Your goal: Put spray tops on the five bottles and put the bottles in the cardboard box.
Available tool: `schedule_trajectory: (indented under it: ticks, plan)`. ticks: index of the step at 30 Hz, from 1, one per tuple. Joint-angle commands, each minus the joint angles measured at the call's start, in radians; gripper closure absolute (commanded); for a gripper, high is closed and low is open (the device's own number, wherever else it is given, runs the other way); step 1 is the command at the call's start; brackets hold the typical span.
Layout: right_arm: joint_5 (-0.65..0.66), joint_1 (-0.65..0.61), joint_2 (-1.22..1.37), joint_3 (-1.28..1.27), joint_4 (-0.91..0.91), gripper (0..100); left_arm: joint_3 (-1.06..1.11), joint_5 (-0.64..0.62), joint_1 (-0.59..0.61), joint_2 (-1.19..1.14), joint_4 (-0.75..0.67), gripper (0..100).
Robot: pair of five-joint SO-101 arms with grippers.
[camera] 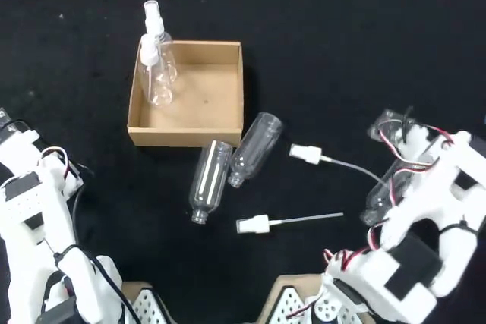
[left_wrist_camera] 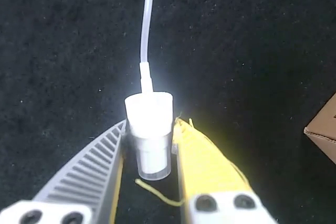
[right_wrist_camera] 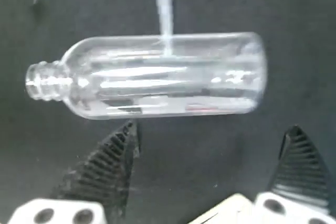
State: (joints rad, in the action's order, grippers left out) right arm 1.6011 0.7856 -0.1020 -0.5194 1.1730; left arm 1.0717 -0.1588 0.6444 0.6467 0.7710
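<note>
Left gripper (left_wrist_camera: 150, 127) clamped on a spray top (left_wrist_camera: 149, 109) (tube trailing away), right gripper (right_wrist_camera: 212, 129) wide open over an open-necked bottle (right_wrist_camera: 157, 74) lying flat, cardboard box (camera: 190, 136) at ten o'clock.

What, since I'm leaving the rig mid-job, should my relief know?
Left gripper: shut on a spray top, its tube pointing away.
Right gripper: open, facing an uncapped bottle lying flat on the table.
Done: two capped bottles in the cardboard box.
Beside the box: two bare bottles and two loose spray tops.
Left: cap three bottles, box them.
</note>
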Motion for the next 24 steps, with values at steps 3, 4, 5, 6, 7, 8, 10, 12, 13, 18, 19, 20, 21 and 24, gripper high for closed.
schedule_trajectory:
  ticks: [3, 4, 5, 6, 7, 8, 10, 12, 13, 18, 19, 20, 21, 24]
  plan:
    - [0.043, -0.048, -0.159, -0.002, 0.020, 60.3, -0.012, -0.003, -0.004, 0.000, -0.015, 95]
    - [0.143, -0.041, -0.170, -0.008, 0.025, 58.5, -0.012, -0.003, -0.004, 0.000, -0.015, 95]
    - [0.250, -0.037, -0.183, -0.021, 0.032, 56.4, -0.012, -0.003, -0.004, 0.000, -0.015, 95]
    - [0.370, -0.021, -0.194, -0.038, 0.041, 54.4, -0.012, -0.003, -0.004, 0.000, -0.015, 95]
    - [0.491, -0.003, -0.205, -0.053, 0.054, 52.8, -0.012, -0.003, -0.004, 0.000, -0.015, 95]
    - [0.598, 0.011, -0.217, -0.068, 0.064, 51.5, -0.012, -0.002, -0.004, 0.000, -0.015, 95]
    - [0.749, 0.032, -0.243, -0.096, 0.092, 51.1, -0.012, -0.002, -0.002, 0.000, -0.015, 95]
    - [0.796, 0.040, -0.266, -0.125, 0.107, 51.1, -0.012, -0.002, -0.002, 0.000, -0.015, 95]
    - [0.807, 0.041, -0.272, -0.147, 0.100, 51.1, -0.012, -0.002, -0.002, 0.000, -0.015, 95]
    - [0.822, 0.034, -0.275, -0.302, -0.087, 51.1, -0.012, -0.002, -0.002, 0.002, -0.015, 95]
    - [0.807, 0.026, -0.275, -0.338, -0.129, 51.1, -0.012, -0.002, -0.002, 0.002, -0.015, 95]
    - [0.784, 0.008, -0.275, -0.375, -0.169, 51.1, -0.012, -0.002, -0.002, 0.002, -0.015, 95]
    - [0.746, -0.009, -0.275, -0.412, -0.209, 51.2, -0.012, -0.002, -0.002, 0.002, -0.015, 95]
    - [0.597, -0.044, -0.283, -0.467, -0.305, 57.7, -0.012, -0.002, -0.002, 0.002, -0.015, 95]
